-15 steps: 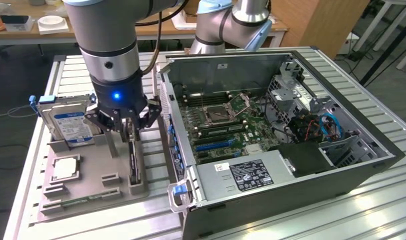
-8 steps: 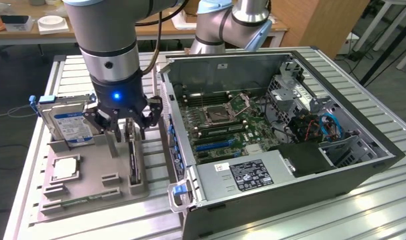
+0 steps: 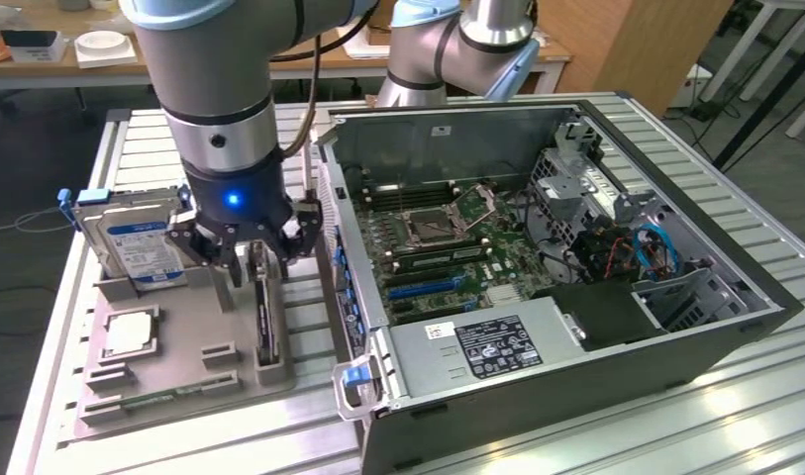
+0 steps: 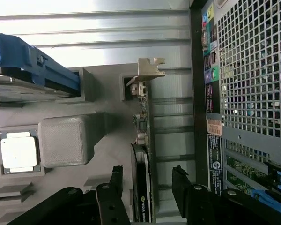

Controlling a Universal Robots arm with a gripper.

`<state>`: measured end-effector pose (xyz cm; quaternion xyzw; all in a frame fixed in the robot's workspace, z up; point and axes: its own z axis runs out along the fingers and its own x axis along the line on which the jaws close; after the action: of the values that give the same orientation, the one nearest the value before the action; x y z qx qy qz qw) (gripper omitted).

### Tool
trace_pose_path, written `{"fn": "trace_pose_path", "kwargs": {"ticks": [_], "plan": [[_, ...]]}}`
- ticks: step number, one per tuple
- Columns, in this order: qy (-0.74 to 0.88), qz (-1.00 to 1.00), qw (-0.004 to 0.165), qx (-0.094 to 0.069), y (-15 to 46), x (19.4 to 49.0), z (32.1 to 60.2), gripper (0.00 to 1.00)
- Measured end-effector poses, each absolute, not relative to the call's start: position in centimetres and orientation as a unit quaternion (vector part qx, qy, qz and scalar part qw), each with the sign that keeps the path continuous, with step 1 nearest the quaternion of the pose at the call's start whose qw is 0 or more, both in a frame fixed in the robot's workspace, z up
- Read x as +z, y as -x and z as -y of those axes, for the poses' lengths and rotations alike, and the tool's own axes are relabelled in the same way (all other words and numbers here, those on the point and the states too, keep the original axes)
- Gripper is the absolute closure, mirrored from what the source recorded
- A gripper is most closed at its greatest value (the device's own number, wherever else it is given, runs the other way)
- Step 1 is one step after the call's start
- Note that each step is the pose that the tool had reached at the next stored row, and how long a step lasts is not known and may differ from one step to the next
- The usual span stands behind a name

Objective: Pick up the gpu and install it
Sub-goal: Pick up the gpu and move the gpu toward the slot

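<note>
I am holding my tool (image 3: 259,259) (image 4: 147,169) open, its two dark fingers (image 4: 116,171) standing apart on either side of the gpu (image 3: 263,317) (image 4: 141,140) without pinching it. In the wrist view a strip of grey is showing between the card and each finger, so I am judging that nothing is gripped yet. The gpu is standing on its long edge in a slot of the grey parts holder (image 3: 191,322) (image 4: 103,154), and its pale metal bracket (image 4: 150,70) is sticking up at the end away from my fingers. It is sitting in the slot nearest the computer case (image 3: 429,134) (image 4: 253,70), which is lying open just beside the holder.

The step in hand, as I am reading it, is the pick-up: I am lined up over the card, and the install is not begun. The next move is calling for the card's thin body to be centred between the fingers, for a squeeze on its flat faces, and for a straight lift out of the slot so it is not binding or tipping.

Further out, the processor chip (image 3: 128,332) (image 4: 18,153) is lying flat in its own pocket, well apart from the card. The hard drive (image 3: 141,233) is standing upright at the holder's far end. Inside the case, the blue slot (image 3: 422,285) on the board is looking unoccupied. Holder and case are both resting on the ribbed metal tabletop (image 3: 719,416)
</note>
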<state>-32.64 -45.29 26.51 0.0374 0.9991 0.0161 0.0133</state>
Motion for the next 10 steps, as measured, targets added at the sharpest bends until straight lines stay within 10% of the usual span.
{"fn": "trace_pose_path", "kwargs": {"ticks": [10], "plan": [[-0.037, -0.999, 0.013, 0.014, 32.6, 25.9, 46.4, 0.45]]}}
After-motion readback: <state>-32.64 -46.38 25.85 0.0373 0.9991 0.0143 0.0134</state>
